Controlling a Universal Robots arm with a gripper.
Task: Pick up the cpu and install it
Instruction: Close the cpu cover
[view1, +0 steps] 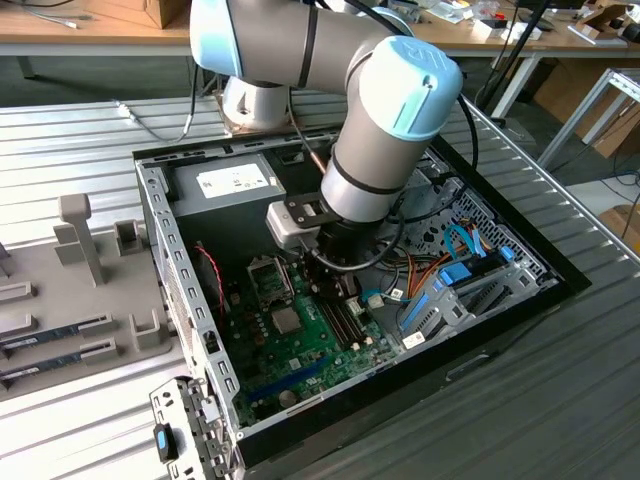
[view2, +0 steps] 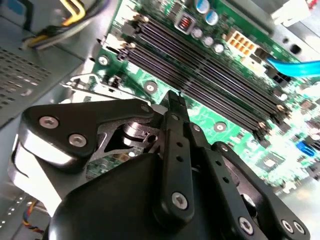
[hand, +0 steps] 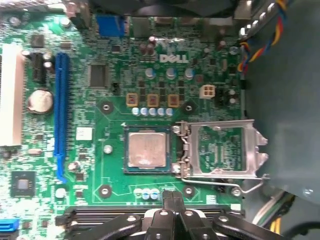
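The cpu (hand: 146, 149), just ahead of the closed black jaws of the gripper (hand: 172, 196), has a dull silvery-grey top with a smudged paler patch. Around it the circuit board (hand: 100, 110) is green, speckled with silver solder dots. Beyond the jaws to one side runs a bright blue slot (hand: 61, 115); the open socket frame (hand: 222, 150) beside the cpu is bare silver metal.

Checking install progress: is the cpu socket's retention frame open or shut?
Open: the retention frame lies flipped beside the cpu, which sits uncovered in its socket.
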